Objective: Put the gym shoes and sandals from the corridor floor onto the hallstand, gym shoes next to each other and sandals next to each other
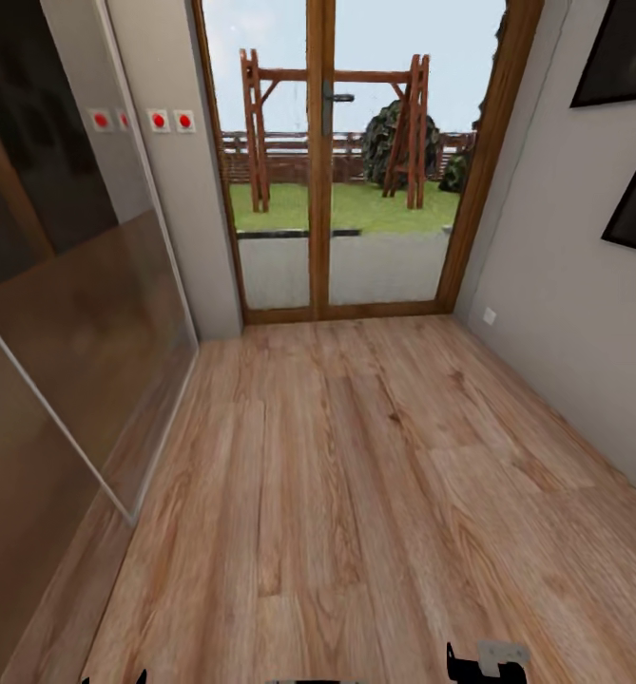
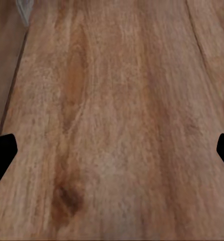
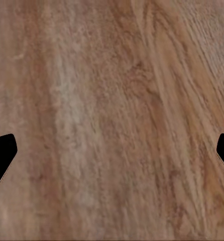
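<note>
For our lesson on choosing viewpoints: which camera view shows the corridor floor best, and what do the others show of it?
The head view: the corridor floor runs from the robot to the glass door, between both walls. Each wrist view gives a close-up of wood grain between the open tool's fingertips.

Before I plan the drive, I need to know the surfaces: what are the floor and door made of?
Floor: looks like wood-grain plank, matte light brown, seams and knots visible; could be laminate. Door: warm brown wood-look frame around clear glass panes, garden visible through them.
</note>
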